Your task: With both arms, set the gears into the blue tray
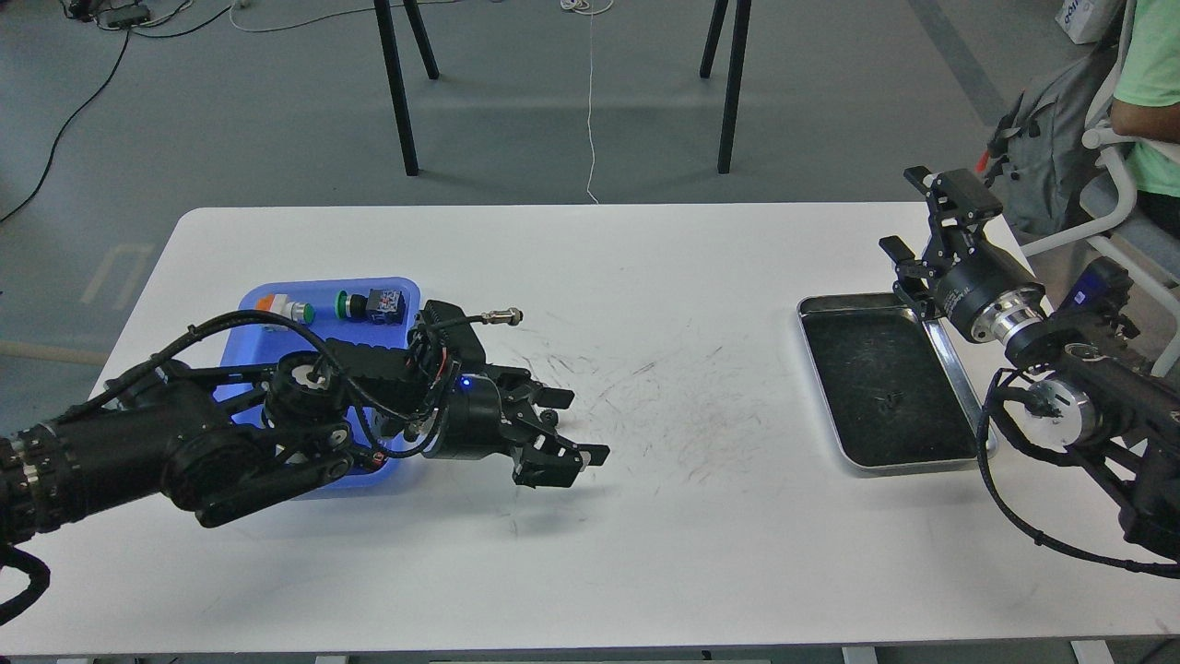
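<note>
The blue tray (263,304) lies at the left of the white table, partly covered by my left arm. My left gripper (567,426) hovers low over the table just right of the tray, its fingers apart. A tiny dark round bit (550,417) shows between them; I cannot tell whether it is a gear. My right gripper (908,214) is raised over the far right corner of the silver tray, open and empty. A small dark speck (890,401) on the silver tray's bottom may be gears, too small to be sure.
An orange-capped switch (279,306) and a green-capped switch (361,304) lie at the blue tray's far side. The silver metal tray (811,350) sits at the right. Scuff marks cover the table's middle. A seated person (1148,101) and chair are at the far right.
</note>
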Controlling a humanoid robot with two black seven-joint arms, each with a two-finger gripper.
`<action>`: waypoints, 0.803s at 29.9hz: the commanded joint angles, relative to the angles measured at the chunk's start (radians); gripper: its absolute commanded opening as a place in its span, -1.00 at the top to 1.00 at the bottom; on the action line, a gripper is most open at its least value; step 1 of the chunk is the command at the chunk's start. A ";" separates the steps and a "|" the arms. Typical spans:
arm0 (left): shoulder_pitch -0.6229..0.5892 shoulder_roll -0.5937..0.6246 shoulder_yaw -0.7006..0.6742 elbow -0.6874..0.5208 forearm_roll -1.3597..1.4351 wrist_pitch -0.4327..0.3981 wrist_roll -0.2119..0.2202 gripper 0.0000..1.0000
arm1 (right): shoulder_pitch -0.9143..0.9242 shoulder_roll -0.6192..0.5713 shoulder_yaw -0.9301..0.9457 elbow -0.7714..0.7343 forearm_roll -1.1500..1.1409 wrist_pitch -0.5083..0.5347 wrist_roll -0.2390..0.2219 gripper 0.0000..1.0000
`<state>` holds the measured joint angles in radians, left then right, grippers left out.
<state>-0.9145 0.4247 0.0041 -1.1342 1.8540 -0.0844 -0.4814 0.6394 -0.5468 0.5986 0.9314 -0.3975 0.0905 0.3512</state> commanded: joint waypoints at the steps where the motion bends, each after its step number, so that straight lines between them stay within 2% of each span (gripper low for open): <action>1: 0.005 -0.024 -0.001 0.043 0.022 0.023 -0.007 -0.81 | 0.000 -0.001 0.001 0.001 0.000 0.000 0.000 -0.87; 5: 0.005 -0.047 -0.007 0.074 0.025 0.052 -0.007 -0.70 | 0.000 -0.001 0.000 0.001 0.000 0.000 0.000 -0.87; 12: 0.006 -0.073 -0.006 0.149 0.033 0.110 -0.007 -0.67 | 0.000 -0.001 0.009 0.000 0.002 -0.002 0.000 -0.87; 21: 0.023 -0.083 0.000 0.214 0.037 0.150 -0.007 -0.67 | -0.033 0.027 0.119 -0.009 0.003 -0.011 0.000 -0.87; 24: 0.035 -0.101 0.002 0.267 0.037 0.187 -0.007 -0.67 | -0.060 0.031 0.159 -0.006 0.003 -0.012 0.000 -0.88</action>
<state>-0.8891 0.3392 0.0045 -0.9121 1.8915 0.0732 -0.4888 0.6026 -0.5217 0.7211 0.9217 -0.3945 0.0798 0.3512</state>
